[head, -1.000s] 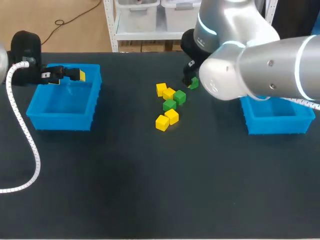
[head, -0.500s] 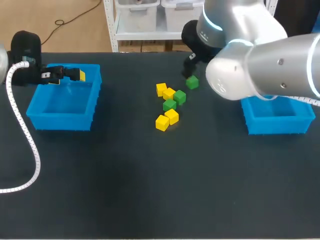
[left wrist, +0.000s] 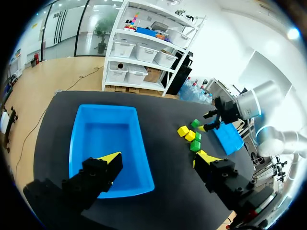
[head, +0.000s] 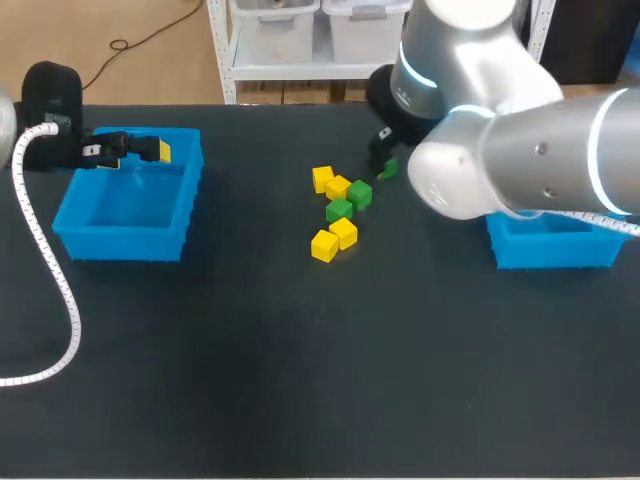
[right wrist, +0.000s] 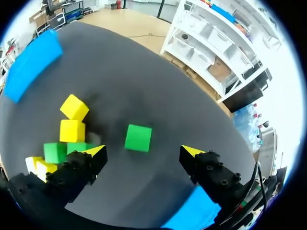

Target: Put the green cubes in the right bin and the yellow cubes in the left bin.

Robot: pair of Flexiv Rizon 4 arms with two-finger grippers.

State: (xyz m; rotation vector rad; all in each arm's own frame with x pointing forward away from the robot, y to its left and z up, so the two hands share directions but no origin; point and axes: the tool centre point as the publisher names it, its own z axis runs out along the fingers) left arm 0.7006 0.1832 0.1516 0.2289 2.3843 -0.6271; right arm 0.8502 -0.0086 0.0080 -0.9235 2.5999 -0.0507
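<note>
Hovering over a lone green plastic cube (right wrist: 138, 138), the right gripper (right wrist: 144, 152) is holding its yellow-tipped fingers wide apart, grasping nothing; the cube is sitting on the black table (head: 300, 380) just ahead of them. A cluster of yellow and green cubes (head: 340, 210) is lying at eight o'clock from it. The left gripper (left wrist: 157, 160) is hanging released and empty above the blue plastic left bin (left wrist: 81, 143), at the cluster's nine o'clock; the blue right bin (head: 555, 250) is sitting at three o'clock.

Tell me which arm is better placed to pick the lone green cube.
Right: its open fingers hang just above the green cube; the left arm's fingers are far off, over the left bin.
</note>
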